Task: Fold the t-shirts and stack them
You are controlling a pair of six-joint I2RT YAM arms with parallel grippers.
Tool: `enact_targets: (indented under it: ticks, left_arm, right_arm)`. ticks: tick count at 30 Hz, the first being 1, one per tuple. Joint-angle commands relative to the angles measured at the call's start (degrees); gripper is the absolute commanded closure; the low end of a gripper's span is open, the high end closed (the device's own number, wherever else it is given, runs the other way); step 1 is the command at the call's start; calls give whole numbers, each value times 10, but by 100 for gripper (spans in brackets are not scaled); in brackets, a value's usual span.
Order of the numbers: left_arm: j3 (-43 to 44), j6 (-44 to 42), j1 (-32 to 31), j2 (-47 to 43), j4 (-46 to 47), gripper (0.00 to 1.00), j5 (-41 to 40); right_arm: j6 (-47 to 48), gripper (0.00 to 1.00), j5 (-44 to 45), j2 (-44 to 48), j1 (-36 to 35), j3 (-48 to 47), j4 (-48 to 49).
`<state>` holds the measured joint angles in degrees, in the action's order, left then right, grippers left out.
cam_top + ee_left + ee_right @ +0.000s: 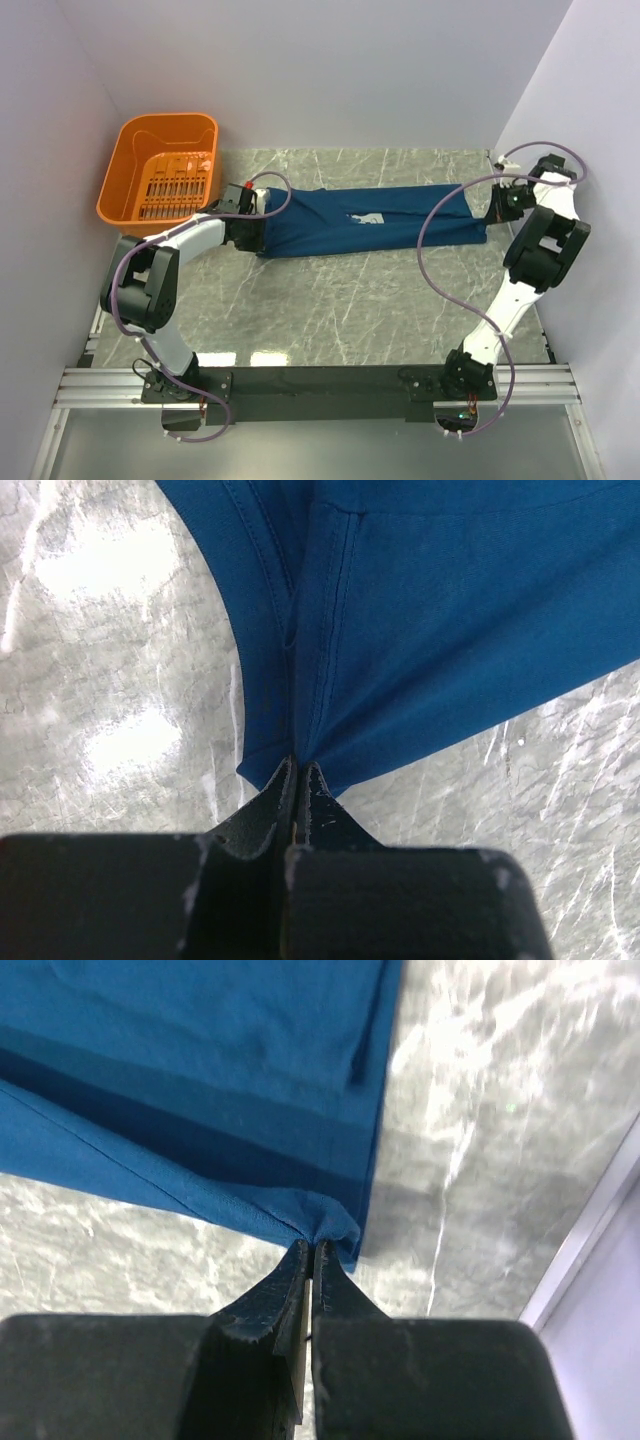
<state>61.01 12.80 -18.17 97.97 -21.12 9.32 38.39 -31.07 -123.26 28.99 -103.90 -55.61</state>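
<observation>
Marble counter point(350, 310): one t-shirt point(370, 222) stretched, fold seemingly unfinished, nothing stacked; left end effector point(300, 772) and right end effector point(312, 1252) pinch its ends.

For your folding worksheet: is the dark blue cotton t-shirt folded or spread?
Partly folded: the dark blue t-shirt forms a long band with layered edges.

You are looking into a robot lab test cell: plain white panels point(300, 70) are enclosing a marble-patterned counter point(350, 300), the left arm point(190, 240) and right arm point(545, 250) are standing on an aluminium rail point(100, 385), and purple cables point(419, 240) are looping around them.
</observation>
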Motion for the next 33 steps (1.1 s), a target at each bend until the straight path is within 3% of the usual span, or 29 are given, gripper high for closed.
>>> enact_targets:
  ticks: [1,6,11,13,18,25,33]
  left_arm:
    - [6,-6,6,-8,0,99,0]
    - [9,-8,6,-1,1,99,-1]
    - [10,-8,6,-2,2,99,-1]
    - [11,-7,6,-4,3,99,-1]
    - [15,-4,6,-6,7,99,7]
    - [17,-2,6,-17,9,99,21]
    - [3,0,6,-31,20,99,30]
  right_arm:
    - [-23,100,14,-20,-16,-38,20]
    - [-56,95,43,-48,-32,-68,39]
    - [-71,79,90,-56,-46,-76,46]
    - [-70,76,97,-38,-42,-61,60]
    - [-47,57,80,-1,-17,-45,44]
    - [-19,55,31,8,-20,9,7]
    - [-45,54,42,-36,-25,-12,-7]
